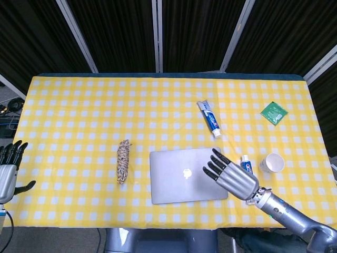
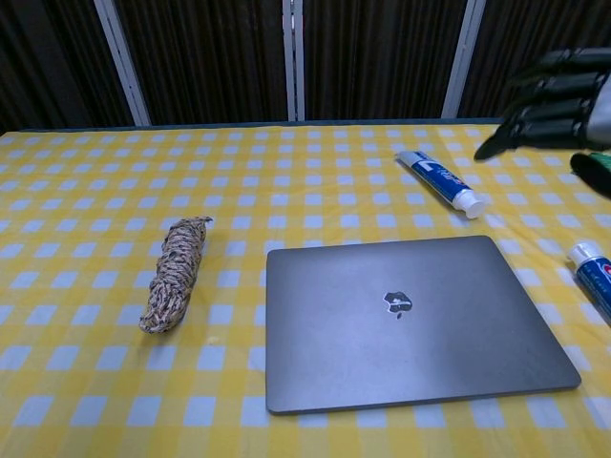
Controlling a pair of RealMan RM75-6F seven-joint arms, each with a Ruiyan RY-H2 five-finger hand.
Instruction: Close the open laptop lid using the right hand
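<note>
Right hand (image 1: 231, 176): raised above the table, fingers spread and straight, holding nothing, touching nothing. In the chest view it shows at the upper right corner (image 2: 558, 95), clear of the lid.

Laptop (image 1: 188, 175): lid lies flat on its base, logo up, near the front edge of the table and at centre. No gap shows between lid and base in the chest view (image 2: 410, 320). Judgement: the closing looks complete; the step in hand is the retreat.

To do it well: lift the hand straight up and back toward the right, fingers kept apart so none drags across the lid or catches its right edge. Avoid sweeping low over the toothpaste tube (image 1: 245, 165) just beside the laptop's right side, and the paper cup (image 1: 274, 163) beyond it.

Left hand (image 1: 8, 171): at the table's left edge, fingers apart, empty.

Surface: yellow-and-white checked cloth (image 1: 79, 116). 1 bundle of coiled rope (image 1: 123, 161) lies left of the laptop, apart from it. A 2nd toothpaste tube (image 1: 209, 118) lies behind the laptop; a green packet (image 1: 274, 112) far right.

Room: dark curtain panels with pale uprights (image 1: 158, 31) behind the table.
</note>
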